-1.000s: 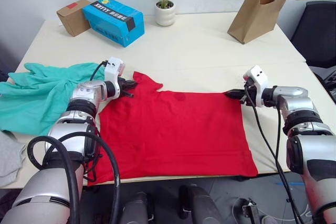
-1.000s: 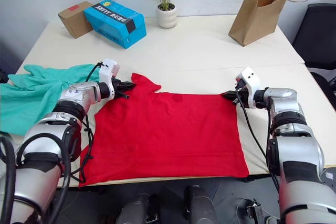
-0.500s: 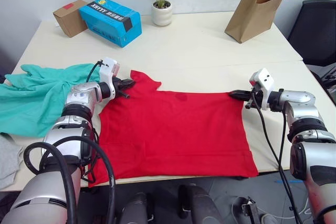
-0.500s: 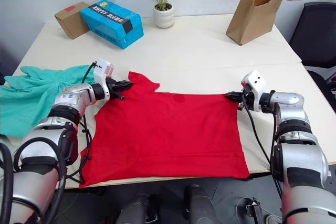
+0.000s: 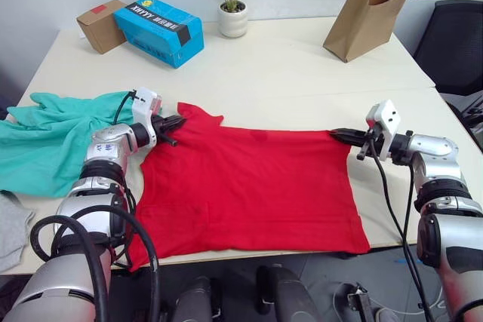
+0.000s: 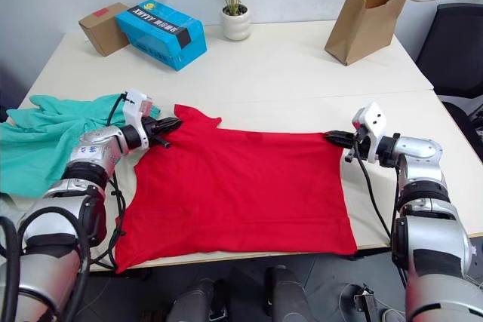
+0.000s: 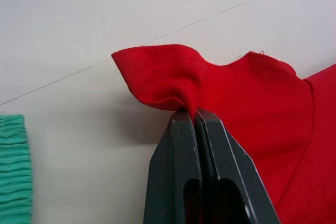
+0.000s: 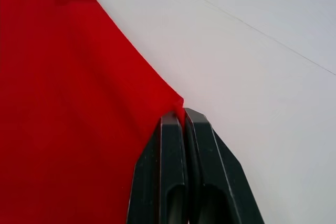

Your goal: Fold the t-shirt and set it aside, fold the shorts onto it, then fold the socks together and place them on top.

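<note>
The t-shirt (image 5: 249, 186) is lying spread flat at the table's (image 5: 287, 65) near edge. The left gripper (image 6: 167, 124) is pinching its far left corner with jaws clamped on the cloth, and the right gripper (image 6: 332, 138) is pinching the far right corner the same way. The shorts (image 5: 53, 137) are lying crumpled just left. Judging from this, the robot is starting the first fold; next both corners probably need lifting together toward the near hem.

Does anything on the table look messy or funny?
Yes. The shorts lie crumpled in a heap at the table's left edge. The t-shirt is spread flat but hangs a little over the near edge, and its far corners are pinched by the left end effector and right end effector.
</note>
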Available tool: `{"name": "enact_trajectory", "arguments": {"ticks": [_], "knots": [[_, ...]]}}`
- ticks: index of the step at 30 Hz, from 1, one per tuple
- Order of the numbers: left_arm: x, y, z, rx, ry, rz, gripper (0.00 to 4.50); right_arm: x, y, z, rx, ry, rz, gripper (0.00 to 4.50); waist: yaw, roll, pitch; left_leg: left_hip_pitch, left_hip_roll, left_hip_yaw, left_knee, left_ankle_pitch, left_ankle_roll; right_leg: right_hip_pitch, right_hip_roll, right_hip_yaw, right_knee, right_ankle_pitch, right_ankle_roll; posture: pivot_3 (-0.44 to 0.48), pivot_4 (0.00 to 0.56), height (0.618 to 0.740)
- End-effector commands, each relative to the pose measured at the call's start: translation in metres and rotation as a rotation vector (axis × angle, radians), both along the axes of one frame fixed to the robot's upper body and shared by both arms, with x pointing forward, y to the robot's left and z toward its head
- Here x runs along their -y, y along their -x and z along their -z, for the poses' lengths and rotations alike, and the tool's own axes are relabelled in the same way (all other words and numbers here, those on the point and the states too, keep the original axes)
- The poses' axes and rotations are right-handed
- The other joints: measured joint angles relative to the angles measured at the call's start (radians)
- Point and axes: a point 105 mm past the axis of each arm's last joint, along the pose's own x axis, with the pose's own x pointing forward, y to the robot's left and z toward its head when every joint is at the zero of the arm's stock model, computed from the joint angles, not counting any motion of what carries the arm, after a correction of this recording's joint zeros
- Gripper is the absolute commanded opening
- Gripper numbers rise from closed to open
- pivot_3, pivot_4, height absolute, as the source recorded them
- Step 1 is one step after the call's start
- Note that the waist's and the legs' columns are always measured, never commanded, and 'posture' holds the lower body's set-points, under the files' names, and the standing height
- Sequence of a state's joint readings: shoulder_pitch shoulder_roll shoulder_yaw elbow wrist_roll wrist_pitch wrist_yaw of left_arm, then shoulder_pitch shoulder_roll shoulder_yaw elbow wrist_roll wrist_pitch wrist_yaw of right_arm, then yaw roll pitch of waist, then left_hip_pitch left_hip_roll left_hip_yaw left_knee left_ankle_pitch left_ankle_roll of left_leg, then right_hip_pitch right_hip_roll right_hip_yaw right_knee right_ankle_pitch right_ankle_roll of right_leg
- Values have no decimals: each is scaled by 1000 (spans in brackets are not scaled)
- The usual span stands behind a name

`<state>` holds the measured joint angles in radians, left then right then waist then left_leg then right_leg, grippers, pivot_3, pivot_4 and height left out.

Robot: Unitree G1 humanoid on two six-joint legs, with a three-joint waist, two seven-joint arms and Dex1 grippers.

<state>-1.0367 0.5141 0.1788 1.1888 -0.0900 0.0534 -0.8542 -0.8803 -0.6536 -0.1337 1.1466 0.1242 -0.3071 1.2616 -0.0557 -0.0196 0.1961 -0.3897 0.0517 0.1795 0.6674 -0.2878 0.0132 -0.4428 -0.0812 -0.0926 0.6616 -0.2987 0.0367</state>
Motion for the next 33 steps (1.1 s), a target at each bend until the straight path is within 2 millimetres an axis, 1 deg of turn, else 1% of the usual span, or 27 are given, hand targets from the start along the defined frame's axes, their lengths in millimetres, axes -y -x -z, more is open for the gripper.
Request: {"name": "enact_trajectory", "arguments": {"ticks": [1, 6, 14, 17, 23, 25, 28, 33], "knots": [[-6, 3, -18, 86, 7, 20, 0, 3, 5, -10, 89, -13, -17, 30, 0, 0, 0, 0, 0, 0, 0, 0, 0, 0, 0, 0, 0, 0, 0, 0, 150, 740], [-6, 9, -16, 104, -7, 53, 0, 2, 16, 5, 101, -6, -34, 30, 0, 0, 0, 0, 0, 0, 0, 0, 0, 0, 0, 0, 0, 0, 0, 0, 150, 740], [-7, 28, -1, 116, -61, 96, 0, -1, 32, 28, 69, 7, -55, 30, 0, 0, 0, 1, 0, 0, 1, 0, 0, 0, 0, 1, 1, 0, 0, 0, 150, 740], [-5, 35, 2, 125, -68, 106, 0, -1, 36, 34, 59, 10, -53, 30, 1, 0, 0, 1, 0, 0, 1, 0, 0, 0, 0, 1, 1, 0, 0, 0, 150, 740], [-5, 52, 6, 169, -82, 127, 0, 2, 37, 39, 75, 29, -24, 30, 2, 0, 0, 2, 1, 0, 1, 0, 0, 1, 0, 2, 1, 0, 0, 0, 150, 740], [-7, 57, 13, 168, -118, 133, 0, 3, 38, 42, 72, 40, -21, 30, 3, 0, 0, 2, 1, 0, 1, 0, 0, 2, 0, 2, 1, 0, 0, 0, 150, 740], [-12, 60, 21, 161, -140, 116, 0, 3, 41, 48, 62, 56, -24, 30, 3, -1, -1, 3, 1, 0, 1, 0, 0, 2, 0, 2, 1, 0, 0, 0, 150, 740], [-13, 62, 24, 166, -140, 104, 0, 4, 41, 50, 70, 69, -6, 30, 3, -3, -2, 5, 1, -1, 1, 0, 0, 5, 0, 2, 0, 0, 0, 0, 150, 740]]}}
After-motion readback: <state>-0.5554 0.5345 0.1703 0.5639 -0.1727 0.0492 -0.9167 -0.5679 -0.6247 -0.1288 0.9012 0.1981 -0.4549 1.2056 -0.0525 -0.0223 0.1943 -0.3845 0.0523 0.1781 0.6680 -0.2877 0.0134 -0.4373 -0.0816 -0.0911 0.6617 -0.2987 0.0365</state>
